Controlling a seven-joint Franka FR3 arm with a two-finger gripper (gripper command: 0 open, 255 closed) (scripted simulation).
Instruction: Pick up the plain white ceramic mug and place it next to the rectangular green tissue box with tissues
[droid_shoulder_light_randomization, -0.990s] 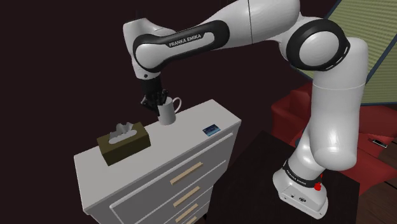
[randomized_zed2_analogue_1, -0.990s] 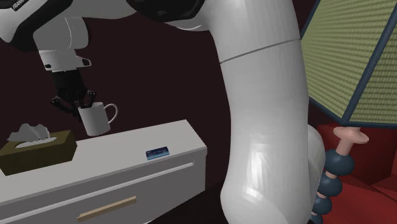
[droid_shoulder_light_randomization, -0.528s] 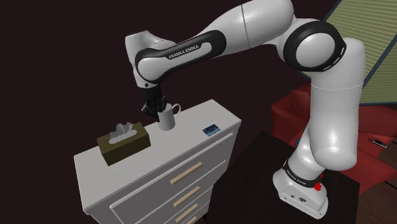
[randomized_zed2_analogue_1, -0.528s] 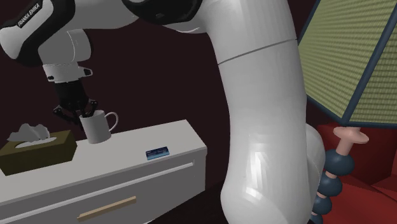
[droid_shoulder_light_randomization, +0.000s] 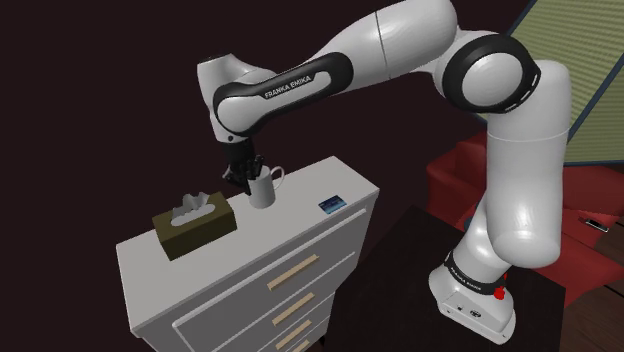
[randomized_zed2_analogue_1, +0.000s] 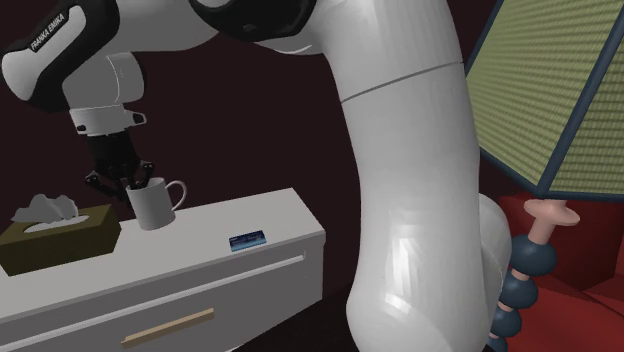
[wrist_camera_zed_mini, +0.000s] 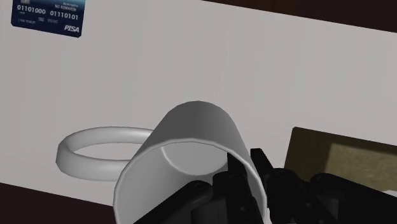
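A plain white mug (droid_shoulder_light_randomization: 262, 188) (randomized_zed2_analogue_1: 152, 205) hangs tilted just over the white dresser top (droid_shoulder_light_randomization: 300, 225), its handle pointing away from the tissue box. My black gripper (droid_shoulder_light_randomization: 247, 172) (randomized_zed2_analogue_1: 130, 182) is shut on the mug's rim, one finger inside the cup. In the wrist view the mug (wrist_camera_zed_mini: 191, 153) sits clasped by the gripper (wrist_camera_zed_mini: 245, 184). The olive-green tissue box (droid_shoulder_light_randomization: 192, 224) (randomized_zed2_analogue_1: 58, 238) (wrist_camera_zed_mini: 337, 162) lies a short gap beyond the mug, white tissue poking out. Whether the mug's base touches the top I cannot tell.
A small blue card (droid_shoulder_light_randomization: 333, 204) (randomized_zed2_analogue_1: 247, 241) (wrist_camera_zed_mini: 49, 14) lies near the dresser's front corner. Drawers with pale handles (droid_shoulder_light_randomization: 292, 271) face the stand. A red sofa (droid_shoulder_light_randomization: 460, 170) and a green lampshade (randomized_zed2_analogue_1: 560, 90) stand beside the arm.
The gripper has come down and shifted slightly toward the tissue box, carrying the mug from slightly higher above the dresser to just over its top.
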